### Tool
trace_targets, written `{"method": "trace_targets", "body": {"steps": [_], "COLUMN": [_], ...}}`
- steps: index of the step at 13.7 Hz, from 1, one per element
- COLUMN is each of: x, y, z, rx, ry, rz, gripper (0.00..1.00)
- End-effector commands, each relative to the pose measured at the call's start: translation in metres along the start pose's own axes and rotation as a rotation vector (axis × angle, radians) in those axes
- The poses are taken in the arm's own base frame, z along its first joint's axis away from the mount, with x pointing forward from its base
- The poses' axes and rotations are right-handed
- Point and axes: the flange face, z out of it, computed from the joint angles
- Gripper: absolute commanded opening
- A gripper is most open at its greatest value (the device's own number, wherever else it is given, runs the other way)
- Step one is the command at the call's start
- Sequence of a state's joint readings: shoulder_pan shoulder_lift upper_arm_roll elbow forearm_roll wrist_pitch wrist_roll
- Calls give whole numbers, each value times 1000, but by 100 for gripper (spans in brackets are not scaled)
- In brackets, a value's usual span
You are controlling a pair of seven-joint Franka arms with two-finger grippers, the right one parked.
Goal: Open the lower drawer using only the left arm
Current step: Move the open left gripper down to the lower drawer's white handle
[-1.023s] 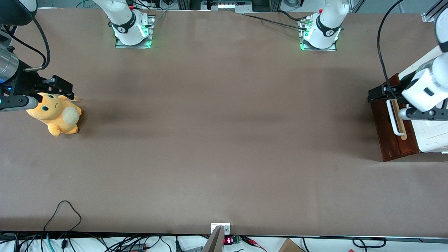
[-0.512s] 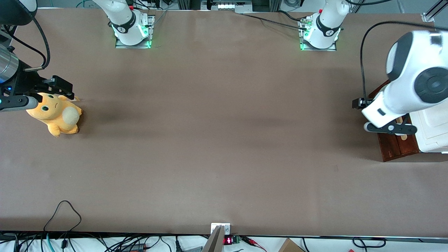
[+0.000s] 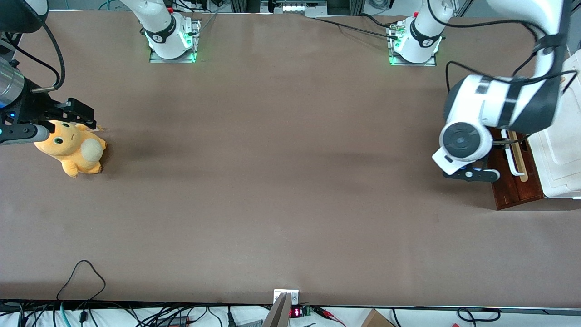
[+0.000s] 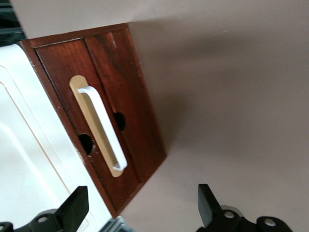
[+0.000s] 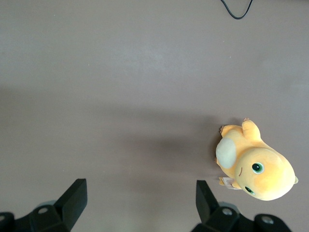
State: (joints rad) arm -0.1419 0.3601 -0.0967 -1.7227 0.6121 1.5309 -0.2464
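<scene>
Two slim black fingers (image 4: 75,209) of the left arm's gripper (image 4: 140,208) stand spread wide with nothing between them, as my wrist camera shows, hanging in front of the dark reddish-brown wooden lower drawer (image 4: 104,125) without touching it. I see its white bar handle (image 4: 102,126) on a pale wood strip, apart from both fingers, and the drawer looks shut. In my front camera the gripper (image 3: 472,174) sits under the large white jointed left arm (image 3: 497,113), just beside the drawer front (image 3: 515,188), which stands at the working arm's end of the brown table (image 3: 272,181), against the white cabinet part (image 3: 560,163). My worry from here: the handle runs slantwise to the line between the fingers, so if I close without turning the wrist, I judge one finger could strike the bar's end or the wood and slide off. If I come in too deep, the tips could jam against the strip under the bar. A pull that is not straight along the drawer's travel could bind it or drag the whole cabinet over the table, since nothing I can see pins it down. Counting: one lower drawer, one bar handle, two dark round holes (image 4: 86,143) beside the strip, one white cabinet part, and one orange plush toy (image 3: 72,147) lying toward the parked arm's end.
</scene>
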Motion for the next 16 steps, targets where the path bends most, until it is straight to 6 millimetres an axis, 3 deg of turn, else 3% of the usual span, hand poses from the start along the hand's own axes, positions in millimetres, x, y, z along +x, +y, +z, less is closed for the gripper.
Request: {"method": "trace_targets", "body": {"steps": [1, 3, 7, 10, 16], "x": [8, 9, 13, 17, 29], "y": [9, 28, 45, 72, 92], "z": [26, 47, 62, 103, 140], "rx": [159, 289, 397, 609, 697], "ry": [-29, -28, -23, -42, -50], "rz": [2, -54, -116, -164, -164], "gripper": [100, 100, 100, 100, 100]}}
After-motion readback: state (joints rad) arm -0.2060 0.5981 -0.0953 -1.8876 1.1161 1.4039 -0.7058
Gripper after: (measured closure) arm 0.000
